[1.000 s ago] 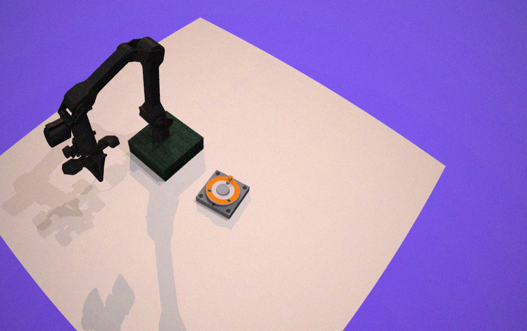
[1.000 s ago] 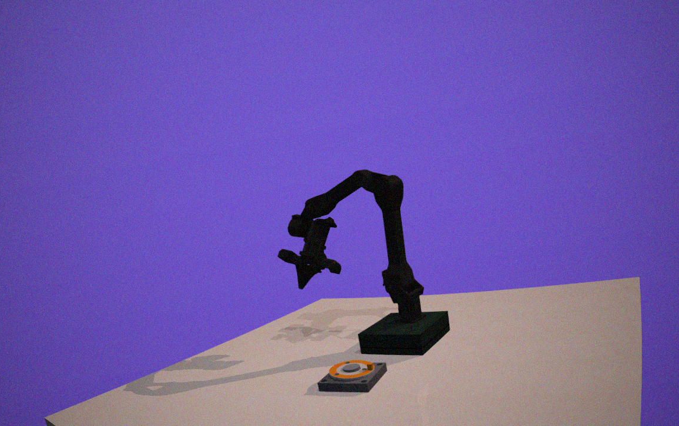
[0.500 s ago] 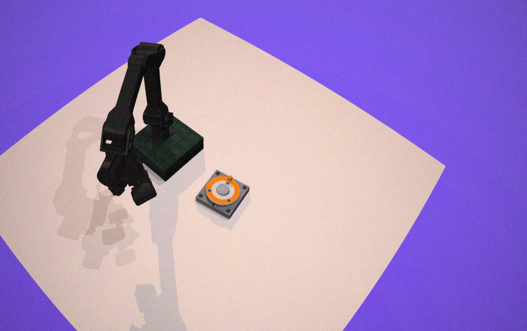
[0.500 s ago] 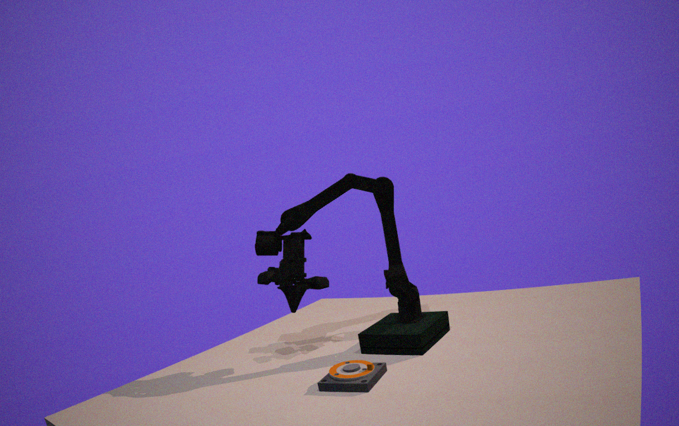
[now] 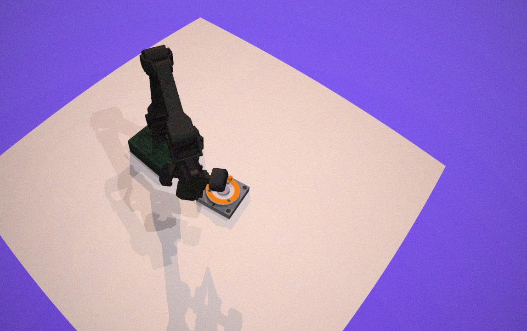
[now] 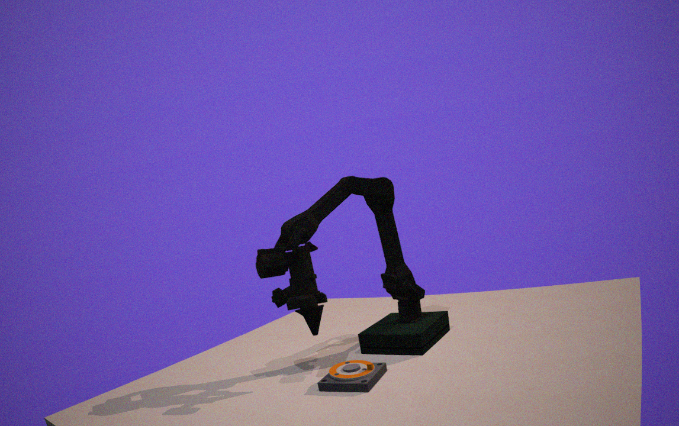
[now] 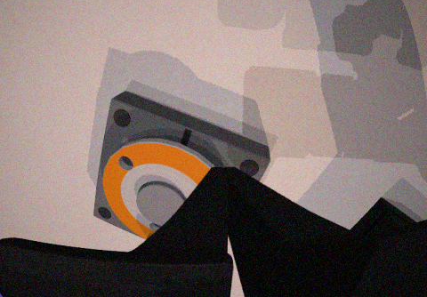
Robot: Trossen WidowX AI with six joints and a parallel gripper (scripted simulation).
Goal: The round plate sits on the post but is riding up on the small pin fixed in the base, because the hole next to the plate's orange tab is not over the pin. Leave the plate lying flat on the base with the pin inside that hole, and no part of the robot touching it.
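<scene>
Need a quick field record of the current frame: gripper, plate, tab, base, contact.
gripper: fingers shut, nothing held, pointing down
gripper position: raised above the table, well clear of the plate in the exterior view
plate: orange ring on the base, around the grey post
tab: orange, sticks up at the plate's rim
base: grey square with corner holes
contact: none visible between robot and plate

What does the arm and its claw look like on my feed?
The arm is matte black all over, built of blocky links, on a dark green square block. The claw has two black fingers tapering to points. No cables or markings show.
</scene>
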